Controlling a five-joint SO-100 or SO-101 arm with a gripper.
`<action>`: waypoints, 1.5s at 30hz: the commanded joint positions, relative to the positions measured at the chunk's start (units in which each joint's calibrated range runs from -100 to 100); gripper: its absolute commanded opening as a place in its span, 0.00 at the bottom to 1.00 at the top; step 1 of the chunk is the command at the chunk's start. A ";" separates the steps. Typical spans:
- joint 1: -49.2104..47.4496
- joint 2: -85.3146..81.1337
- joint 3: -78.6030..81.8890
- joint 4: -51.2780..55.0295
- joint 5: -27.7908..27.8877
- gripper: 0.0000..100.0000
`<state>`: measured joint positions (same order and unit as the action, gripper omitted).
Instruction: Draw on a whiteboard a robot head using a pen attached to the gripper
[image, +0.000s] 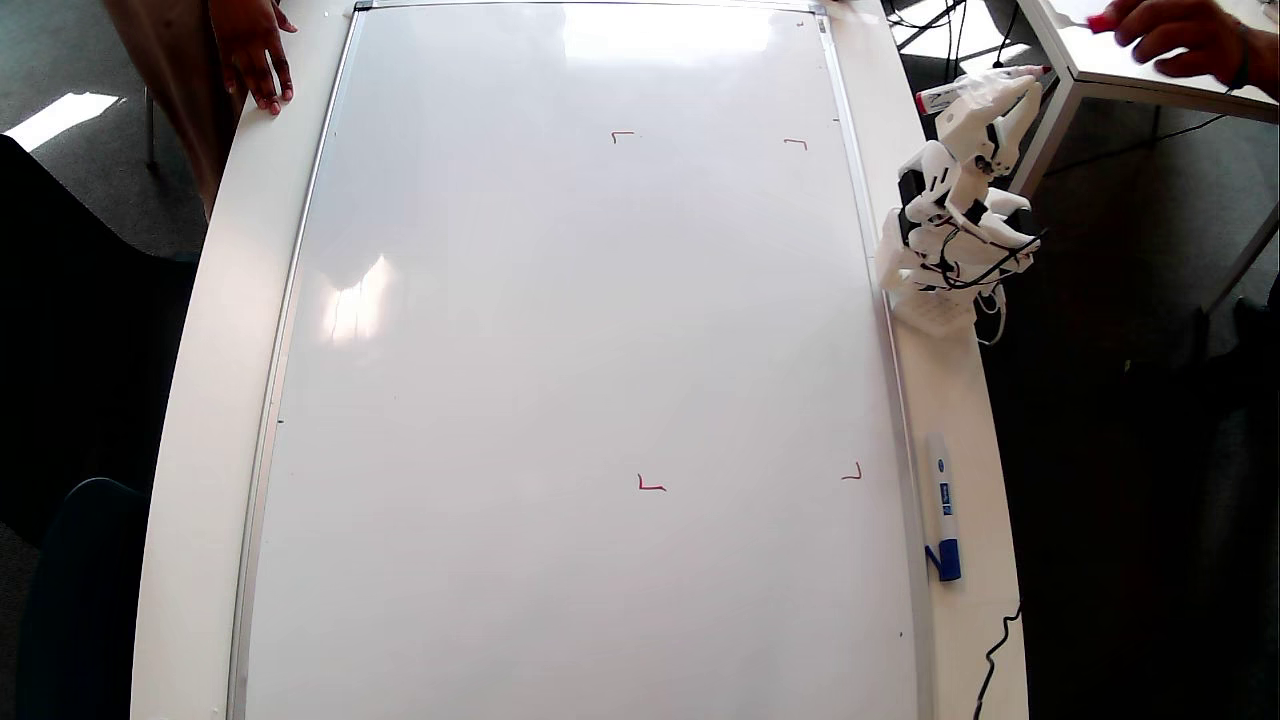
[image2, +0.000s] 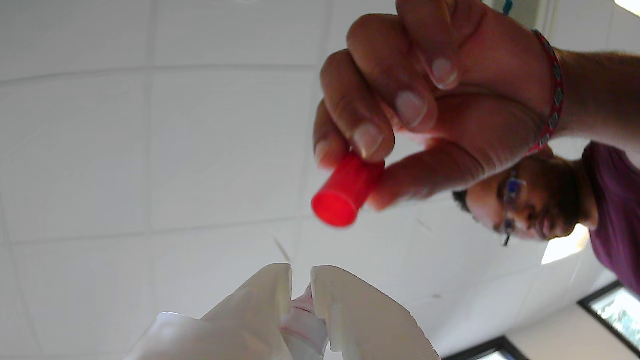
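The whiteboard (image: 560, 400) lies flat and fills the table. It bears four small red corner marks, and no robot head drawing shows on it. My gripper (image: 1022, 88) is off the board's right edge on the folded white arm, pointing away from the board. It is shut on the pen (image: 945, 98), whose white barrel lies across the jaws with its red end towards the board. In the wrist view the gripper (image2: 301, 276) points at the ceiling with the pen (image2: 302, 315) pinched between the jaws. A person's hand holds a red cap (image2: 345, 192) just above the jaws.
A white marker with a blue cap (image: 941, 510) lies on the table strip right of the board. The arm's base (image: 940, 290) stands on that strip. A hand (image: 250, 50) rests at the top left. Another hand (image: 1190, 35) is over a side table at the top right.
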<state>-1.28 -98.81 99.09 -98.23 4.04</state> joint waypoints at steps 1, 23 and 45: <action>0.21 0.16 0.28 -0.38 -0.02 0.01; 0.21 0.16 0.28 -0.38 -0.02 0.01; 0.21 1.75 -4.35 2.83 -0.34 0.01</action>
<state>-0.98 -98.64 98.54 -98.23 3.83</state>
